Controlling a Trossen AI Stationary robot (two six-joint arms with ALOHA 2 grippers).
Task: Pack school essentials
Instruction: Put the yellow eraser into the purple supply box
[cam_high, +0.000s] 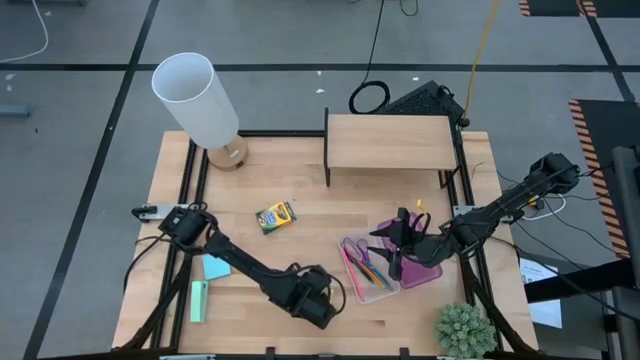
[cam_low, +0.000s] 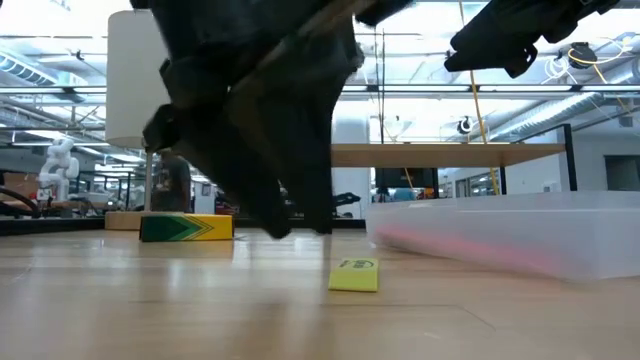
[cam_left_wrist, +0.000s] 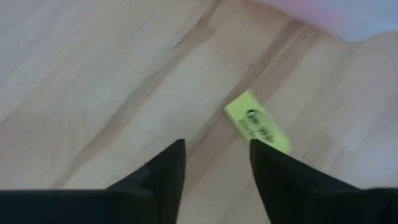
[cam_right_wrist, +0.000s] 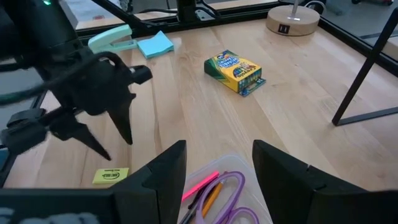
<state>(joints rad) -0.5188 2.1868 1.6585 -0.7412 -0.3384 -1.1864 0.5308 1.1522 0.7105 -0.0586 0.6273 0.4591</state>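
A tiny yellow piece (cam_left_wrist: 257, 122) lies flat on the wooden table, just beyond my left gripper (cam_left_wrist: 214, 163), which is open and points down at the table beside it. The piece (cam_low: 354, 275) also shows in the low view. My right gripper (cam_right_wrist: 217, 155) is open above a clear container (cam_high: 385, 292) that holds purple-handled scissors (cam_right_wrist: 231, 186), a pink pen (cam_right_wrist: 200, 185) and an orange pencil (cam_right_wrist: 211, 195). The yellow crayon box (cam_high: 275, 216) lies mid-table. The light-blue note pad (cam_high: 216, 267) lies at the left.
A white lamp (cam_high: 195, 100) stands at the far left. A wooden shelf (cam_high: 390, 143) stands at the far middle. A green stapler (cam_high: 199, 300) lies near the note pad, a purple object (cam_high: 422, 272) lies right of the container, and a plant (cam_high: 465, 330) stands at the near right.
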